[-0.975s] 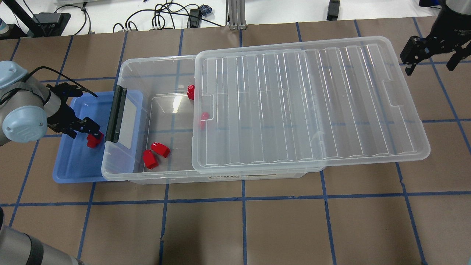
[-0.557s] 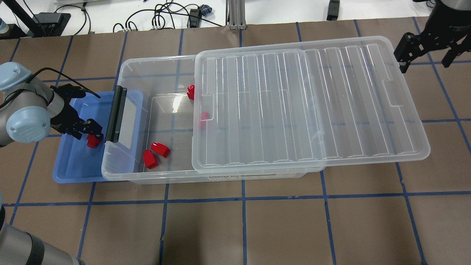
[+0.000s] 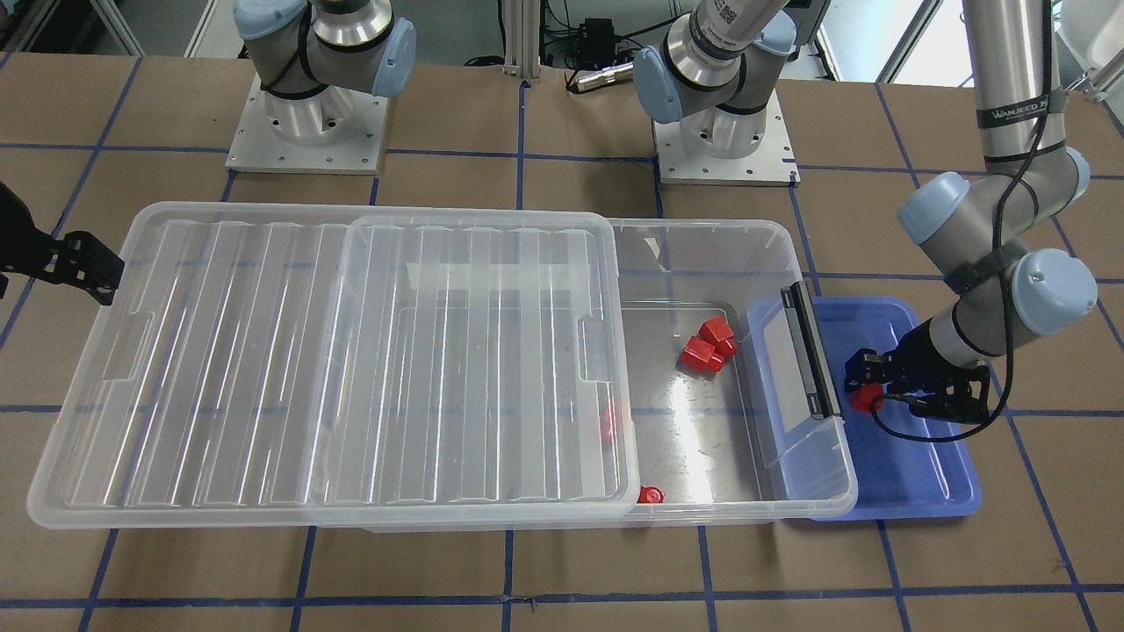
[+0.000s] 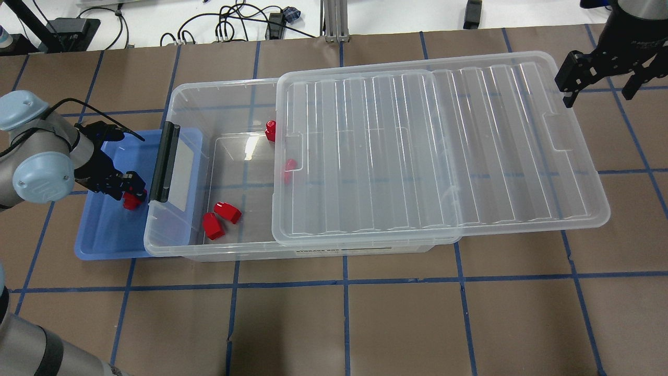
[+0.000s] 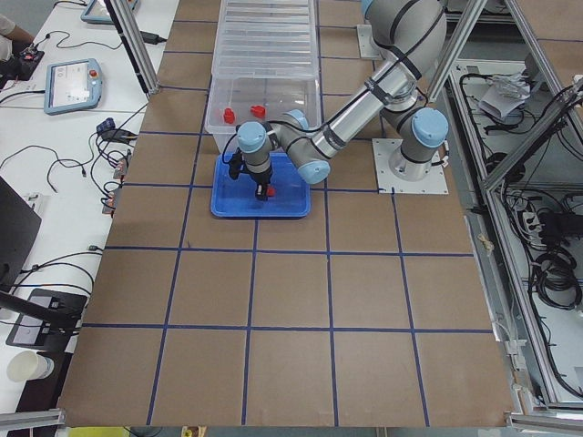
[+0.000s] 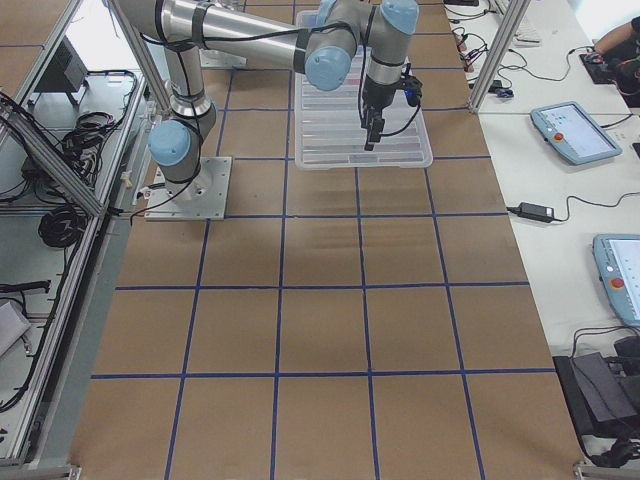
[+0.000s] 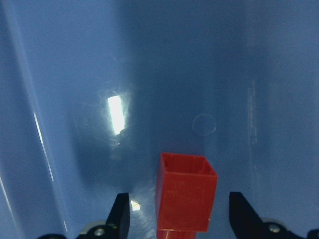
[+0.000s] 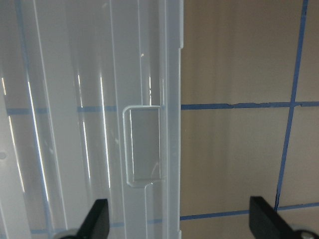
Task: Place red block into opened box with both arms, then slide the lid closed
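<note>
Red block (image 7: 185,199), glossy blue tray (image 7: 209,69)

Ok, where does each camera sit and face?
Front-facing: across table, facing both bases; left gripper over blue tray.
Overhead: from behind, down on box, lid, right gripper.
Exterior left: left end; left arm near.
Exterior right: right end; right arm near.
Left wrist: above red block; own fingertips.
Right wrist: above lid's edge; own fingertips.
Front-facing, overhead share the box.

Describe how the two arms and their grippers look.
The left arm and right arm are silver-grey tubes with light blue joint caps. The left arm carries black straps and a black cable. The left gripper and right gripper are black, each with two fingers.
</note>
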You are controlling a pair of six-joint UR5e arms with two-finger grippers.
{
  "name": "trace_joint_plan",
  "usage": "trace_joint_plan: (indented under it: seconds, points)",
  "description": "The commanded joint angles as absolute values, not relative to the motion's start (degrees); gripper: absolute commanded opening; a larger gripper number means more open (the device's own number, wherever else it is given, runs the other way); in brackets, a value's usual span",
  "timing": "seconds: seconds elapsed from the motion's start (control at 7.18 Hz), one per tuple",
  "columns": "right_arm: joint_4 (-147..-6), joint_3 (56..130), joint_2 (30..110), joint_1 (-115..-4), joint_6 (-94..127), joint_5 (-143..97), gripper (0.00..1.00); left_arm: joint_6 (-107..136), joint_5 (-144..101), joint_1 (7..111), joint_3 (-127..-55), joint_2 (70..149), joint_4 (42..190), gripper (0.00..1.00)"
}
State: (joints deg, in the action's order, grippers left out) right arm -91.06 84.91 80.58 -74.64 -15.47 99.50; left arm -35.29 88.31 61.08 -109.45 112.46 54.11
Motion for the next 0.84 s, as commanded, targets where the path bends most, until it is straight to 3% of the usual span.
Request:
trace_joint_plan:
  seconds: [0.0, 0.42, 0.7]
  points:
    - [-91.1, 85.0, 80.9, -74.6, -15.4, 99.4, 1.00, -34.4, 88.3, 61.0, -109.2, 112.2, 54.3, 0.22]
    - [-91.6, 85.3, 80.5, -74.6, -15.2, 99.5, 1.00, -33.4, 88.3, 61.8, -106.3, 108.2, 57.1, 0.20]
    - [-91.8, 85.3, 80.8, -74.5, -15.2, 99.6, 1.00, -29.4, 87.0, 65.1, -94.6, 103.8, 77.7, 0.20]
